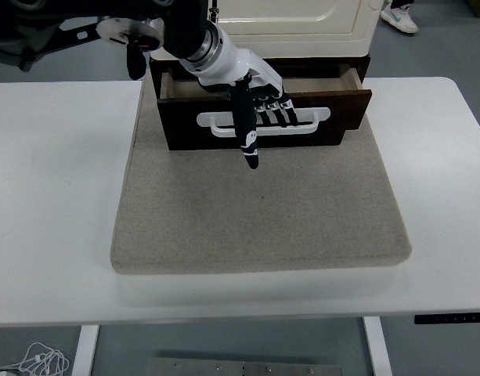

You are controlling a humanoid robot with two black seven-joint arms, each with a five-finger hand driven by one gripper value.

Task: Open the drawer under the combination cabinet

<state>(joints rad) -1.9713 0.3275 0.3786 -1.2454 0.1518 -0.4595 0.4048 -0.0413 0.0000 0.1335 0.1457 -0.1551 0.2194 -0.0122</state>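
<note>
Dark wooden drawer (333, 110) partly out, on coarse grey felt mat (259, 211). Left hand (251, 98) fingers hooked round white looped handle (310, 123); thumb straight.

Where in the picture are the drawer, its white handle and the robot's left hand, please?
drawer (333, 117): head view, on the dark front panel, right of the handle.
white handle (316, 114): head view, on its right end.
left hand (251, 98): head view, on the knuckles, fingers hooked over the handle.
</note>
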